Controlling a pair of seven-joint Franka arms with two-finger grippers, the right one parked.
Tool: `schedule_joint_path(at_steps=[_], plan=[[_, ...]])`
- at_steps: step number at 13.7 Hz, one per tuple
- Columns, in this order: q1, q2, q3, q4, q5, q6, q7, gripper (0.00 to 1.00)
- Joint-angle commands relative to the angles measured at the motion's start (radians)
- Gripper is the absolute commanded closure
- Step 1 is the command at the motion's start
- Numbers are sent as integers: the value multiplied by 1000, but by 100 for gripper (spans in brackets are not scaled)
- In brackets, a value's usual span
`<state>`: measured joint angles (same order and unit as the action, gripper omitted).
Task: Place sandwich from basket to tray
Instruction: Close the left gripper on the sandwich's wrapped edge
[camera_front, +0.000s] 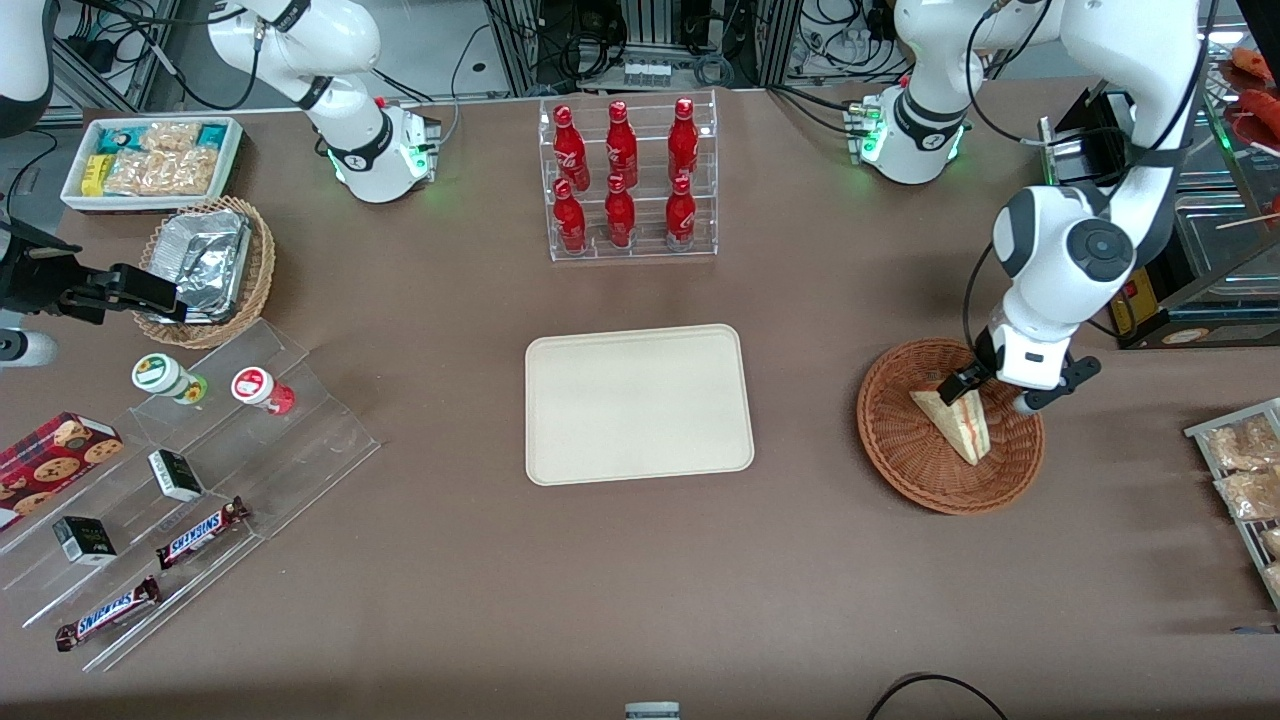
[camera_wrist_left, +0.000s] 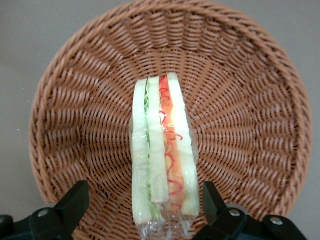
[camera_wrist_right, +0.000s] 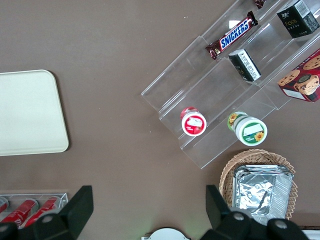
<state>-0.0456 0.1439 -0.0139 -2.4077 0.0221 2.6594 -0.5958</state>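
The sandwich (camera_front: 955, 420) (camera_wrist_left: 161, 150), a plastic-wrapped wedge of pale bread with green and red-pink filling, stands on edge in the round reddish-brown wicker basket (camera_front: 905, 455) (camera_wrist_left: 240, 100). My gripper (camera_front: 985, 388) (camera_wrist_left: 145, 202) is above the basket, open, with one dark finger on each side of the sandwich's wide end and a gap between each finger and the bread. The cream-beige tray (camera_front: 638, 402) (camera_wrist_right: 27, 112) lies flat at the table's middle, toward the parked arm's end from the basket, with nothing on it.
A clear rack of red bottles (camera_front: 628, 180) stands farther from the front camera than the tray. A clear stepped stand with snack bars and cups (camera_front: 180, 500), a tan basket of foil containers (camera_front: 205, 265) and a white snack box (camera_front: 150, 160) sit toward the parked arm's end. Packets on a rack (camera_front: 1240, 470) lie beside the basket.
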Motion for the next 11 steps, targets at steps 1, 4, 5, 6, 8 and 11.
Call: schedule_joint_path(at_steps=[1,4,5,6,8,11], plan=[[-2,14,-3,-21,7,45,-25,0],[-2,29,-3,-18,7,59,-25,0],[-2,36,-3,-14,7,59,-25,5],[-2,39,-4,-10,7,59,-25,26],[-2,48,-4,5,7,59,-25,85],[-2,45,-17,32,7,48,-22,100]])
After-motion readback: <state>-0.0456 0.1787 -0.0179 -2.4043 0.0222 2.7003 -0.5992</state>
